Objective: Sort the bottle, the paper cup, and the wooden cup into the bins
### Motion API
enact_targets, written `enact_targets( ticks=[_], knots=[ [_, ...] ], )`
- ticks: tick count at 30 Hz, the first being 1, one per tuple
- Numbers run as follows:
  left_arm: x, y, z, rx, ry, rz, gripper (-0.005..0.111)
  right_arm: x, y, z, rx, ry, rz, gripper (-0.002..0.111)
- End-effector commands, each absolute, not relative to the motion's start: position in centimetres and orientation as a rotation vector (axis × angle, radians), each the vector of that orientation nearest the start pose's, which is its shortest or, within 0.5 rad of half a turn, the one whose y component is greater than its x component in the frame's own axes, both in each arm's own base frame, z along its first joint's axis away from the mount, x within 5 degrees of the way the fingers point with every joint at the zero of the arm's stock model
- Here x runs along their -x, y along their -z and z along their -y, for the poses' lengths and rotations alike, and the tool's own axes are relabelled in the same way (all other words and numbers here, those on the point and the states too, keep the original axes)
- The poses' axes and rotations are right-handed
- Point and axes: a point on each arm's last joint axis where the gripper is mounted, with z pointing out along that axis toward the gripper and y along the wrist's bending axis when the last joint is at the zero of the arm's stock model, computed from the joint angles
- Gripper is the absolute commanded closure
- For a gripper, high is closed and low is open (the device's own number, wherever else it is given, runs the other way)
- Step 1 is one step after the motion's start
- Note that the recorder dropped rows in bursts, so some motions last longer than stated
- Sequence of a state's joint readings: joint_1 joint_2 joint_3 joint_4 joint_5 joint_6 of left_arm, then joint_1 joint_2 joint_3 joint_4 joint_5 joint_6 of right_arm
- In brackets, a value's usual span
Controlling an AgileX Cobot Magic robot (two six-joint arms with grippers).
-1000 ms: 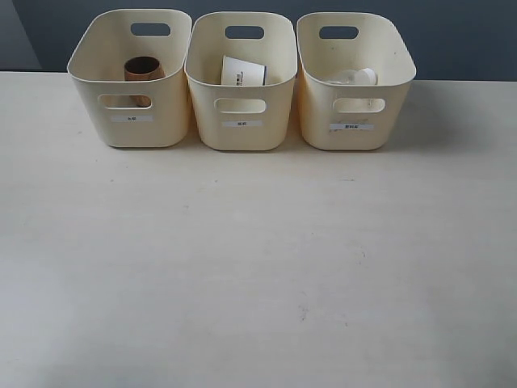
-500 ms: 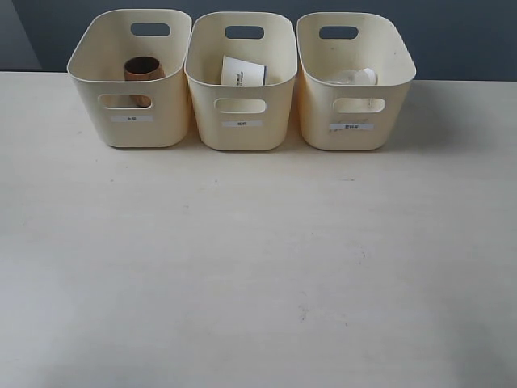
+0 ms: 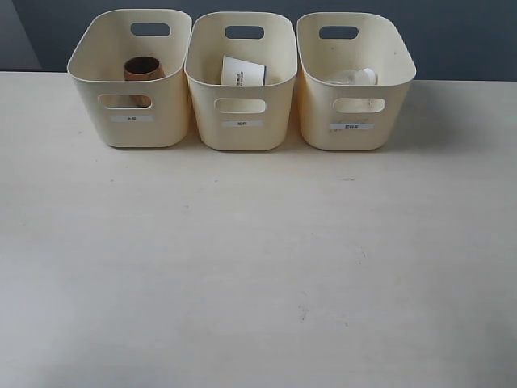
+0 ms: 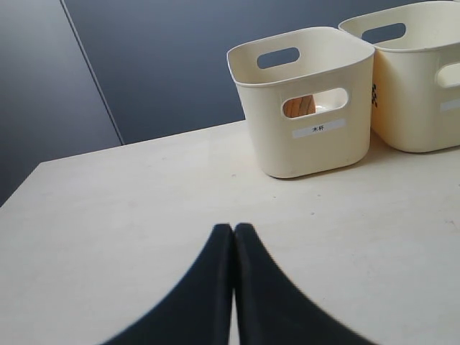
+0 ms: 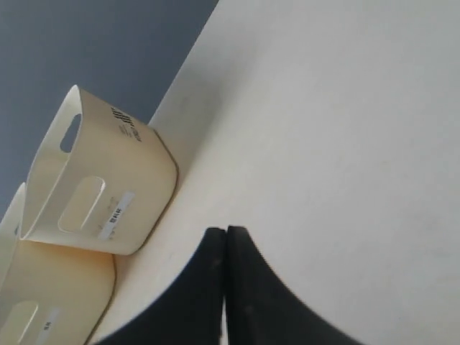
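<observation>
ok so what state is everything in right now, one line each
wooden cup: looks upright, inside the left bin
paper cup: tipped over, inside the middle bin
bottle: lying on its side, inside the right bin
left gripper: shut, holding nothing
right gripper: shut, holding nothing

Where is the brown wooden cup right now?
In the exterior view, the wooden cup sits inside the left bin, beside the middle bin that holds the paper cup.
</observation>
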State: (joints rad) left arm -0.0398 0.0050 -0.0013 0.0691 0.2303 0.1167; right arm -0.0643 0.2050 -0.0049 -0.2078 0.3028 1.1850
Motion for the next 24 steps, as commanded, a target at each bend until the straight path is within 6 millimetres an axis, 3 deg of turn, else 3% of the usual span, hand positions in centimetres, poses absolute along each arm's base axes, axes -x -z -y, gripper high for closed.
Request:
enact_targets(
  ticks=[1, 12, 24],
  knots=[
    [-5.56, -19.29, 0.1, -0.181, -0.117, -1.698, 0.107, -6.36, -17.71, 0.9, -1.05, -0.574, -1.681, 0.108],
    [-5.56, -19.29, 0.1, -0.181, -0.117, -1.698, 0.107, -5.53, -18.55, 0.83, -0.987, -0.632, -1.558, 0.108],
    [-5.56, -19.28, 0.1, -0.181, -0.117, -1.7, 0.107, -5.4, -18.66, 0.82, -0.976, -0.639, -1.54, 0.108]
  ],
)
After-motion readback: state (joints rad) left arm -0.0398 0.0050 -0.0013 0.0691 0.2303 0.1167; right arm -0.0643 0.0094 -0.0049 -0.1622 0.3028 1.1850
